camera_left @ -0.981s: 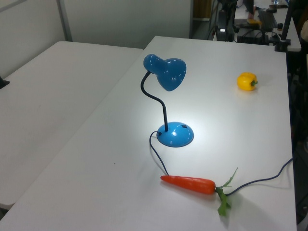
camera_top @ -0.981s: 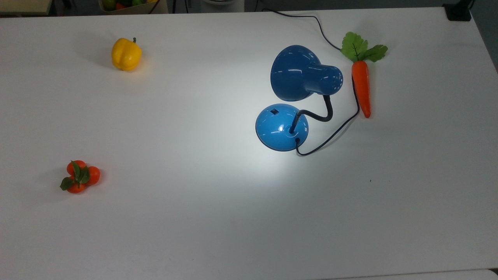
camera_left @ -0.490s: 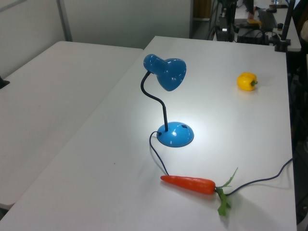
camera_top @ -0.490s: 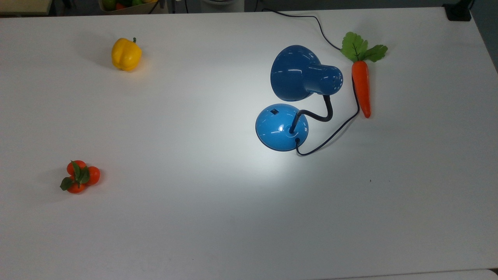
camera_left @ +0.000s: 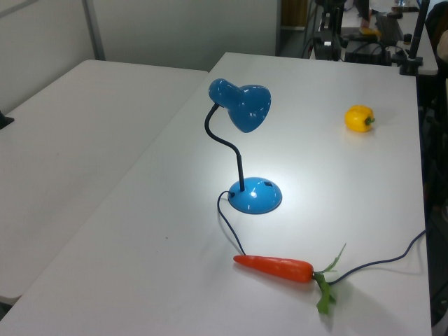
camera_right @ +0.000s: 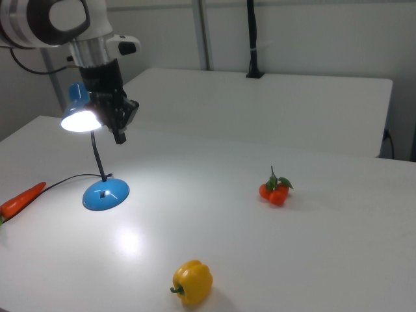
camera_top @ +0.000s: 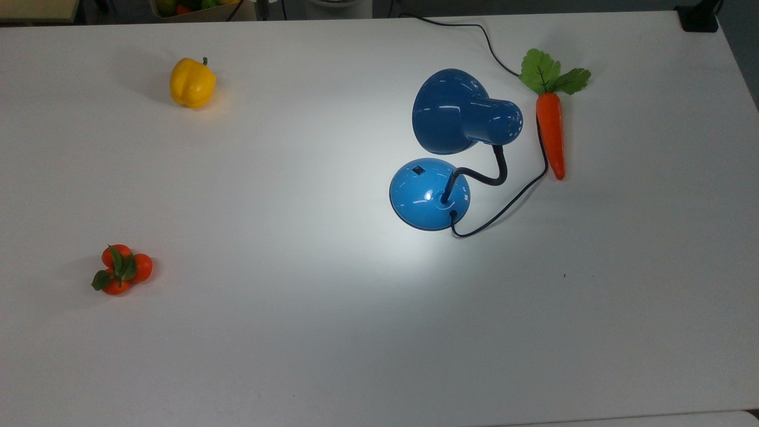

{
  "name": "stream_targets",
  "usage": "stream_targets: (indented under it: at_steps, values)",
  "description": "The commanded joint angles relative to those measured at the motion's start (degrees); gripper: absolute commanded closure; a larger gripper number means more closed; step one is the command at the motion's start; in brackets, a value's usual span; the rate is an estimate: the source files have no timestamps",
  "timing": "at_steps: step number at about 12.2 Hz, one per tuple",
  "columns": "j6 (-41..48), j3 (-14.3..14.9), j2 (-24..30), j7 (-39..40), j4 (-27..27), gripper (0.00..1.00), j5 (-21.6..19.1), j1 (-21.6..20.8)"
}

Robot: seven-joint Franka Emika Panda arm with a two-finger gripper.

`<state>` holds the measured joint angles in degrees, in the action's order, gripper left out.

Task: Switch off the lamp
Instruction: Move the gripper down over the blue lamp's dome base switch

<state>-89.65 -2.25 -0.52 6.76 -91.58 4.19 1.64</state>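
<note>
near table [camera_top: 296, 332] centre, blue desk lamp [camera_top: 442, 148] is seen lit, carrot [camera_top: 550, 133] just beside. gripper [camera_right: 119, 132] hovers by shade in right view; claw is shut, empty. small black switch [camera_top: 418, 171] on base should be pressed straight down, cord avoided.

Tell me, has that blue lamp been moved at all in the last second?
No. In the top view the lamp sits as before, its base the same way off the carrot, and it is still lit.
</note>
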Motion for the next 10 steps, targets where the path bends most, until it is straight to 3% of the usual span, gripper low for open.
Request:
stream_targets:
  at_steps: [1,10]
  values:
    - [-1.48,-0.20,-0.88,5.63,-1.67,1.00,-2.52,-1.11]
    - [-21.86,-0.65,-8.00,8.36,-11.85,1.00,-2.79,-11.39]
